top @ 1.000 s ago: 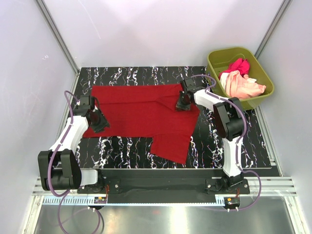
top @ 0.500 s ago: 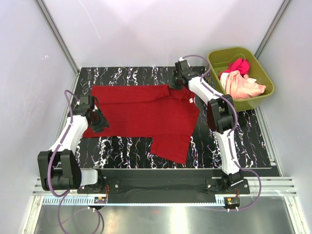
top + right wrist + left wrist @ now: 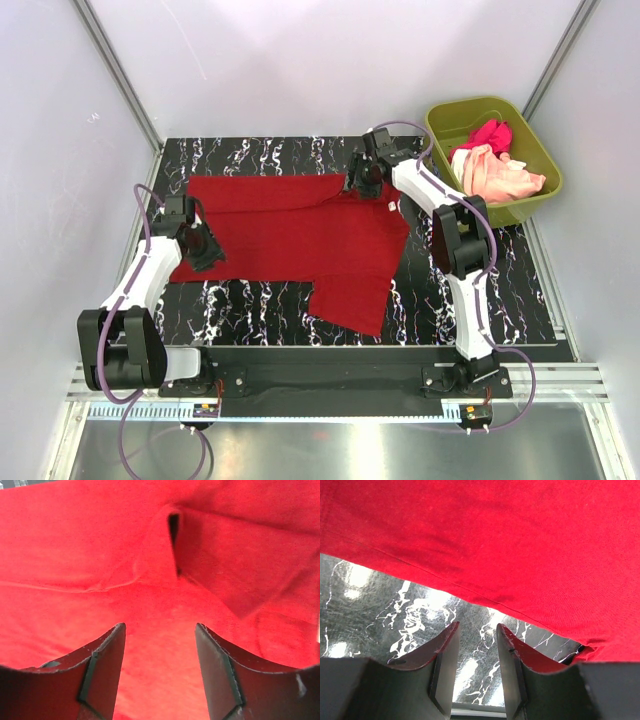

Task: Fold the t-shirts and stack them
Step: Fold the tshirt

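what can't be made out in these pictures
- Top view: the tub hides much of the magenta t-shirt and the peach t-shirt.
- Left wrist view: frame edges cut off the red t-shirt beyond one hem.
- Top view: the left gripper is too small to show its jaws.

Readable text: none that you can make out in any of the three views.
White tag [image 3: 390,207] on the deep red t-shirt [image 3: 280,225]: too small for you to read from above.
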Robot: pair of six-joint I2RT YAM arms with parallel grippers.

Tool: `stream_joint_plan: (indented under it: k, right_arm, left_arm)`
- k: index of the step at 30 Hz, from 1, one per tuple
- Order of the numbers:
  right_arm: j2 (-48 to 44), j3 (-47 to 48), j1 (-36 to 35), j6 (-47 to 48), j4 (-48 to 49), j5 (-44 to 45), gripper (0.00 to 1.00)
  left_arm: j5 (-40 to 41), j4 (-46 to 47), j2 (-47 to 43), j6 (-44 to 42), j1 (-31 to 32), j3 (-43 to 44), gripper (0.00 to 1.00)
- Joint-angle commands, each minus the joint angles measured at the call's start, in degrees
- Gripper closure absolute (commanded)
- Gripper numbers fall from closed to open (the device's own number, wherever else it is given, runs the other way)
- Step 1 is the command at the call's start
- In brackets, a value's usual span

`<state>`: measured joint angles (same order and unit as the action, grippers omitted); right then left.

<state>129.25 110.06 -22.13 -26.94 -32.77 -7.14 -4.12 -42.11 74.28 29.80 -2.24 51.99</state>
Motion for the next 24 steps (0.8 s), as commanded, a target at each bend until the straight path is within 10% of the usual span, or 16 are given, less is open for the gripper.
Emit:
stream_joint_plan:
  k: [1,14,24]
  right_arm:
    - [-1.2,1.03,1.47,-4.42,3.68,-6.66,0.36]
    - [7.33,9.21,1.56,-3.82,1.14,-6.49,0.82]
    - [7.77,7.62,2.27,-4.09,1.58,-6.04,0.78]
  left_arm:
    - [-1.77,2.21,0.43,-0.45,0.57,0.48,0.6]
    - [-2.21,2.03,-0.19,-1.15,0.66,0.13,0.6]
    - [-2.74,2.38,1.04,-1.59,0.57,0.31,0.6]
